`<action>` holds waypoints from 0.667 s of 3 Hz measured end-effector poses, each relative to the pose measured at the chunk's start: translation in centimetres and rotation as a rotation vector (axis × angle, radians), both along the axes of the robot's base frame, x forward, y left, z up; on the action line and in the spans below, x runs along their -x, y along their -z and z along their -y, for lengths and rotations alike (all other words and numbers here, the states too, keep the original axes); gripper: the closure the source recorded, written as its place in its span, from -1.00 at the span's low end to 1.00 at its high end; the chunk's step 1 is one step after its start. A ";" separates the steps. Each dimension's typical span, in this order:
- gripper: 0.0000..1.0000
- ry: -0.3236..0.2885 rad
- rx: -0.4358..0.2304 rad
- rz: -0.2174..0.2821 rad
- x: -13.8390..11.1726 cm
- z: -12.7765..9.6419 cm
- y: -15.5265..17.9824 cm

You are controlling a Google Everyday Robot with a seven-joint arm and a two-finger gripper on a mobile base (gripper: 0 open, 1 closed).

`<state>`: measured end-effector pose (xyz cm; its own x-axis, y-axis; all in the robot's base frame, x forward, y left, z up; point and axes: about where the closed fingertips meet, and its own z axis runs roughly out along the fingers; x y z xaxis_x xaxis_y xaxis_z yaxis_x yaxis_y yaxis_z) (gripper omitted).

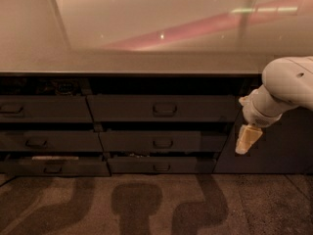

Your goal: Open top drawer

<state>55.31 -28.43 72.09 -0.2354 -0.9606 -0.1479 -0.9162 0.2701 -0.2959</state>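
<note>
Looking down at a long desk (146, 67) with a glossy beige top, catching a pink streak of reflected light (205, 26). Facing, under its front edge, banks of dark grey flat-fronted drawers. Finding the top drawer (122, 109), the widest dark grey front in the middle bank, sitting right below the desk edge with a black gap above it and carrying a small recessed rounded-rectangle handle (165, 109) at its centre. Failing to tell how far out. Seeing two shorter dark grey drawers stacked beneath it, a middle drawer (127, 142) and a lowest drawer (132, 165), each bearing the same kind of handle. Seeing a left bank of dark drawers (49, 110) too, with the bottom left drawer (73, 168) showing a pale strip along its upper edge. Watching a white rounded robot arm (288, 84) reaching in from the right edge, pointing downward and ending in a pale cream gripper (246, 140). Placing that gripper just past the right end of the top drawer, a little lower, in front of a plain dark panel (281, 153), well apart from the handle. Failing to tell how wide the gripper is standing or whether holding anything. Noticing soft rounded shadows (137, 199) lying on the speckled brown carpet (49, 214) below.
</note>
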 end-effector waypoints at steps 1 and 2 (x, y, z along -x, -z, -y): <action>-1.00 -0.052 -0.054 -0.025 0.0 -0.3 0.3; -1.00 -0.167 -0.144 -0.080 0.2 -1.3 0.9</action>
